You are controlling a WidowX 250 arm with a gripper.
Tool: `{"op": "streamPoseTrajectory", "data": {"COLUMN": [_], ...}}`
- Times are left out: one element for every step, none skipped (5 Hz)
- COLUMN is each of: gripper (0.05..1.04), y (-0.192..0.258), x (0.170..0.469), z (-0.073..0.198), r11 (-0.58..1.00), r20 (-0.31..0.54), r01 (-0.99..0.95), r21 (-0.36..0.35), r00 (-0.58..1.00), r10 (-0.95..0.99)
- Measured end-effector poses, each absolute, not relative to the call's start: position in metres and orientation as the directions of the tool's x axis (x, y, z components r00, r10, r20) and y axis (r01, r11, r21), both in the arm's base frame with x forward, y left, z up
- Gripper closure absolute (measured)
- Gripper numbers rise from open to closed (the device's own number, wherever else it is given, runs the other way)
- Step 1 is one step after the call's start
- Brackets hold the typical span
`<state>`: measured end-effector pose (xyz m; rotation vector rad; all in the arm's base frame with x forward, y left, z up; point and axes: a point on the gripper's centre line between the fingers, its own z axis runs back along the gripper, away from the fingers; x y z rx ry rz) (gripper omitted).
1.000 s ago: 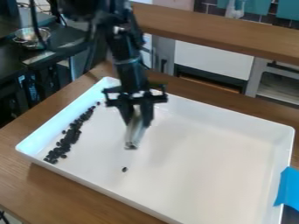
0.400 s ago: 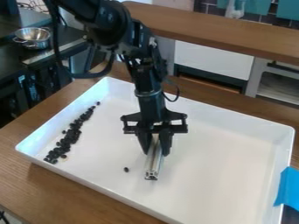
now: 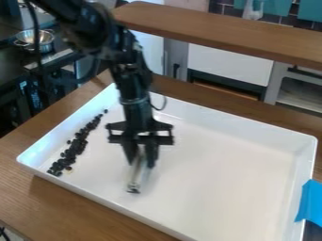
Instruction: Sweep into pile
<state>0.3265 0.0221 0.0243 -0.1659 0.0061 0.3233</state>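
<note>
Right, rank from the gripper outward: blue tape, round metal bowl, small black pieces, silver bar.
1. Silver bar, in gripper.
2. Small black pieces, left in white tray.
3. Blue tape, tray's right edge.
4. Round metal bowl, background left.

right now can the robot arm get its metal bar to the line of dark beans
Probably yes: the jaws hold the metal bar over the white tray, off to one side of the dark beans, with bare tray floor showing between and nothing seen in the way.
</note>
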Motion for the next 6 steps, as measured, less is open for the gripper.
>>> {"op": "streamPoseTrajectory", "data": {"gripper": [0.704, 0.704, 0.704, 0.704, 0.704, 0.704], "y": [0.043, 0.070, 0.090, 0.078, 0.036, -0.011], "x": [0.320, 0.314, 0.304, 0.306, 0.314, 0.332], "z": [0.021, 0.019, 0.019, 0.039, 0.057, 0.066], "r11": [0.941, 0.944, 0.943, 0.933, 0.926, 0.932], "r20": [-0.030, -0.023, -0.042, -0.025, -0.025, -0.003], "r01": [-0.309, -0.309, -0.315, -0.311, -0.309, -0.296], "r21": [-0.137, -0.118, -0.111, -0.180, -0.219, -0.207], "r00": [0.951, 0.951, 0.949, 0.950, 0.950, 0.953], "r10": [0.308, 0.308, 0.312, 0.312, 0.311, 0.302]}}
